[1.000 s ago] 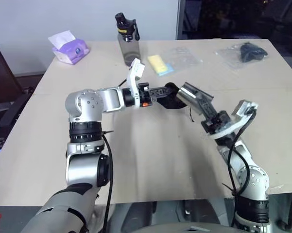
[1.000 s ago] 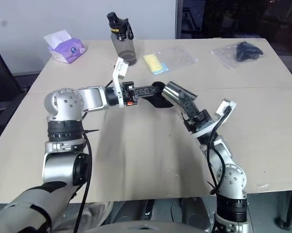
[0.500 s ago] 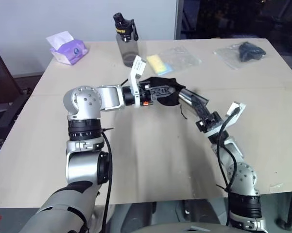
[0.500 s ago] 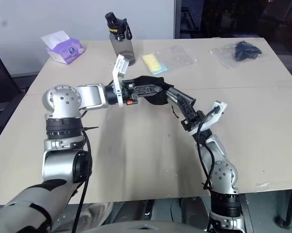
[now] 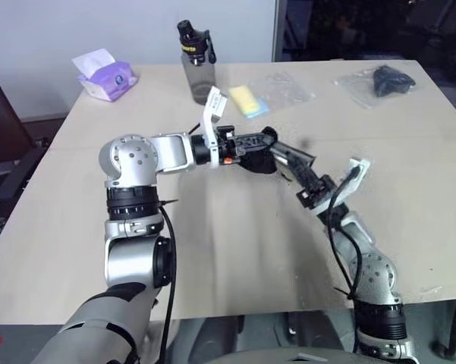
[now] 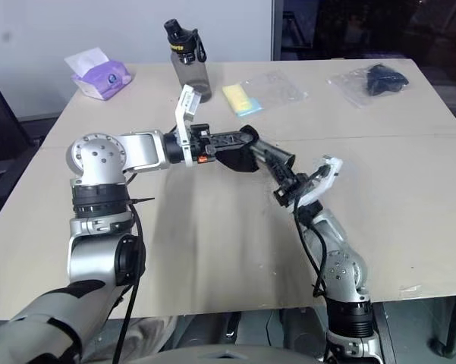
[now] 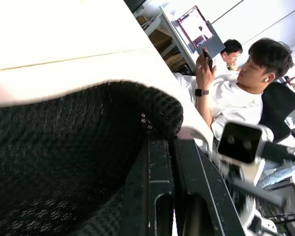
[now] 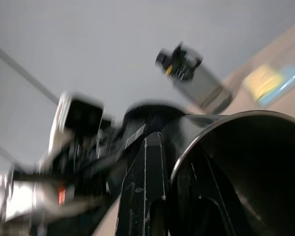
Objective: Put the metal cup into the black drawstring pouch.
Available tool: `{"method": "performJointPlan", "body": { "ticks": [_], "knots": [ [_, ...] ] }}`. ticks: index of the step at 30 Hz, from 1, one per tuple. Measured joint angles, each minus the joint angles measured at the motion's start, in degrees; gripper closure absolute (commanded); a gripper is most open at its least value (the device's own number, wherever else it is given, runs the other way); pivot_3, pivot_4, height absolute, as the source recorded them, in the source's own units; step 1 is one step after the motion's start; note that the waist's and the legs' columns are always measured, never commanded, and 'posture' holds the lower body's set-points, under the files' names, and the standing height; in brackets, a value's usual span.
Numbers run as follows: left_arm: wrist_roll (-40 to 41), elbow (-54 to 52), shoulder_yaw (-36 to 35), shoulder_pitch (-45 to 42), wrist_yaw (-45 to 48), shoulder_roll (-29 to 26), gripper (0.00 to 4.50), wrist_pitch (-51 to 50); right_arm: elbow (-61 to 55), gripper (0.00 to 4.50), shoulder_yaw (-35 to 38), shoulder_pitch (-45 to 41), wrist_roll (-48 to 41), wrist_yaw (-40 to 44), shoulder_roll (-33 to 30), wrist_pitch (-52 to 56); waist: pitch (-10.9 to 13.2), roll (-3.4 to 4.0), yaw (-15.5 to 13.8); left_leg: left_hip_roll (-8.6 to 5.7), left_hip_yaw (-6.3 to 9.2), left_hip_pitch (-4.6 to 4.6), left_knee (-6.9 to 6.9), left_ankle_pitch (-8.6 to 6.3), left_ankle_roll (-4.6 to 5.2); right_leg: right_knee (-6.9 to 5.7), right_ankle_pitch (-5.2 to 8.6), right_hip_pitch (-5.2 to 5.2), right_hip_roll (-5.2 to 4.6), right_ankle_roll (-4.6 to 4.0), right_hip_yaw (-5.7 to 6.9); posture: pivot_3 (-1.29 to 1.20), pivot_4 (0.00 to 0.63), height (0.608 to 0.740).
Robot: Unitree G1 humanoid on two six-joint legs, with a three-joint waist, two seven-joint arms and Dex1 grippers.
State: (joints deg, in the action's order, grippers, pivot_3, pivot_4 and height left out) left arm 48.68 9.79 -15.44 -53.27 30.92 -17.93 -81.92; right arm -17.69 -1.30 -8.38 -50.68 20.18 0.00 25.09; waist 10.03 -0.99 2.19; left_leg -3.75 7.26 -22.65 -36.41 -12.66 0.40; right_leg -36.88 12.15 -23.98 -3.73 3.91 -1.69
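Small shiny steel cup mostly outside soft black fabric drawstring pouch, further in than a second ago, above beige table, left gripper pinching pouch rim, right gripper clamped on cup's wall, right wrist view blurred.

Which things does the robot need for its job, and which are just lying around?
Needed: metal cup, black drawstring pouch, left gripper, right gripper.

Lying around: water bottle, tissue pack, yellow packet, bagged dark object.
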Motion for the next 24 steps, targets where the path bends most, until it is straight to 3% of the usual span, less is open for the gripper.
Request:
{"method": "performJointPlan", "body": {
  "ticks": [13,24],
  "knots": [
    [1.1,0.0,-0.8,0.0,-1.3,1.2,4.47,-0.2,0.5,4.50,-2.7,-1.5,4.2,3.0,0.5,0.5,0.0,0.00,0.0,0.01,0.04,0.00,0.00,0.02,-0.05,0.00,0.00,0.00,0.01,0.00,0.02,0.00,0.150,0.740],
    [0.9,0.1,-0.6,0.2,-1.2,0.6,4.47,0.4,-2.5,4.50,4.0,0.2,-4.8,0.5,2.6,1.8,0.0,0.00,0.0,0.01,0.04,0.00,0.01,0.00,0.00,0.00,0.00,-0.01,0.00,0.00,0.01,0.00,0.150,0.740]
  ]
}}
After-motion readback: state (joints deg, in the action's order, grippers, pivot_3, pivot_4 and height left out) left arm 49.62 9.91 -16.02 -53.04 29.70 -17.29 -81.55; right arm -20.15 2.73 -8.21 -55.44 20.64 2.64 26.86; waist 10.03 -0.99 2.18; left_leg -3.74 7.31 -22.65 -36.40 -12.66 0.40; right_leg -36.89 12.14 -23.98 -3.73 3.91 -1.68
